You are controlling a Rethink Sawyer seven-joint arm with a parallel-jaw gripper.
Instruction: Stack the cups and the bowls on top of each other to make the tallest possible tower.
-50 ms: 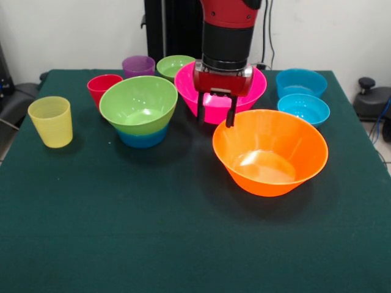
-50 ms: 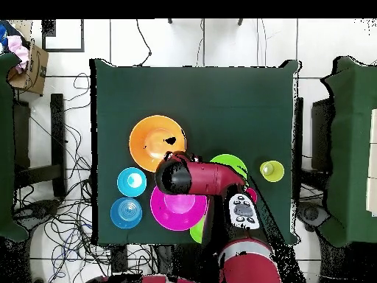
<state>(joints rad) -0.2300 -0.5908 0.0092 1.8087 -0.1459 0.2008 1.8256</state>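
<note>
From the left of the table stand a yellow cup point(image 1: 51, 121), a red cup point(image 1: 102, 87) and a purple cup point(image 1: 138, 65), then a green bowl point(image 1: 138, 104) nested in a blue bowl point(image 1: 143, 138), with no tower built beyond that pair. The gripper point(image 1: 215, 112) hangs with its fingers parted and empty, in front of the pink bowl point(image 1: 256, 85) and just above the far rim of the orange bowl point(image 1: 270, 151), which lies nearest it. Two blue bowls point(image 1: 303, 108) sit at the right.

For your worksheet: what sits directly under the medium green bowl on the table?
The medium green bowl sits in a blue bowl; only the blue one's lower wall shows. Its inside is covered.
</note>
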